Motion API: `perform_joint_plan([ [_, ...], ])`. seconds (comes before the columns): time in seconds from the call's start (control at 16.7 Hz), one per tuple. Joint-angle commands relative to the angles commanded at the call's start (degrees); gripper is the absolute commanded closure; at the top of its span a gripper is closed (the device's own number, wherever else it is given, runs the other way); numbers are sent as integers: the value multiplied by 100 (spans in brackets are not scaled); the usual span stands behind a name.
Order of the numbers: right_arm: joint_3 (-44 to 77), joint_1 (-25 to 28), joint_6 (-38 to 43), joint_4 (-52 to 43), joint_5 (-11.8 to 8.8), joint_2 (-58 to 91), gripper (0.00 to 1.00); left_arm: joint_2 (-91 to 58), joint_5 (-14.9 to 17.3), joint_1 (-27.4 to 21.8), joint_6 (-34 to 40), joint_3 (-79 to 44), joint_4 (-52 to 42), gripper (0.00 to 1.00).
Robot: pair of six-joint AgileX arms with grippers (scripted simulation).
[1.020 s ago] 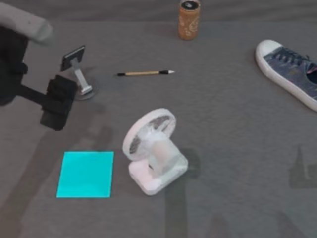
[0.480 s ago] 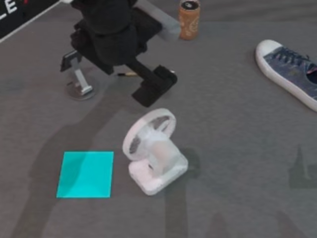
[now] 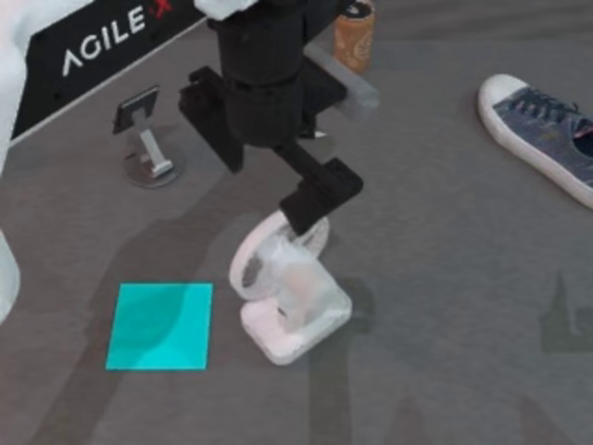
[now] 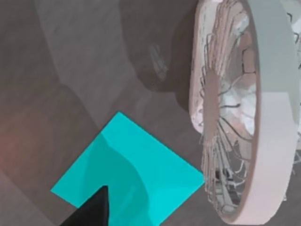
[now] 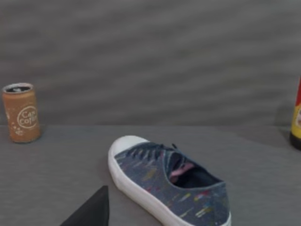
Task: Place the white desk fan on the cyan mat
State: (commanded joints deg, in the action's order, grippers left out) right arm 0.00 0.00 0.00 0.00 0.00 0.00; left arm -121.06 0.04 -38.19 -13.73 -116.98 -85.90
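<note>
The white desk fan (image 3: 287, 292) stands upright near the table's middle, its round grilled head (image 4: 244, 113) facing left toward the cyan mat (image 3: 159, 326). The mat lies flat just left of the fan and bare (image 4: 134, 174). My left gripper (image 3: 313, 202) hovers open over the top back edge of the fan's head, holding nothing. One dark fingertip (image 4: 93, 212) shows in the left wrist view, over the mat. My right arm is outside the top view. Its wrist view shows one fingertip (image 5: 91, 212) with nothing held.
A grey phone stand (image 3: 144, 139) stands at the back left. An orange can (image 3: 353, 37) is at the back, and a blue sneaker (image 3: 547, 134) lies at the right. The tip of a pen (image 3: 320, 134) peeks out beside my left arm. A dark bottle (image 5: 296, 117) stands beyond the shoe.
My left arm has swung from the left side, past the phone stand, toward the middle and down to the fan's head. The fan and the mat have not moved.
</note>
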Motion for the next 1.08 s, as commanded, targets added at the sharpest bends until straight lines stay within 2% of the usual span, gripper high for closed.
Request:
perform_joint_plan([
  [0.24,0,0,0,0,0,0,0,18,0,15,-9,115,111,0],
  [0.6,0,0,0,0,0,0,0,83,-1,12,-11,1173,1088,0],
  [0.9,0,0,0,0,0,0,0,85,-1,11,-10,1266,1181,0],
  [1.08,0,0,0,0,0,0,0,85,-1,11,-10,1266,1181,23],
])
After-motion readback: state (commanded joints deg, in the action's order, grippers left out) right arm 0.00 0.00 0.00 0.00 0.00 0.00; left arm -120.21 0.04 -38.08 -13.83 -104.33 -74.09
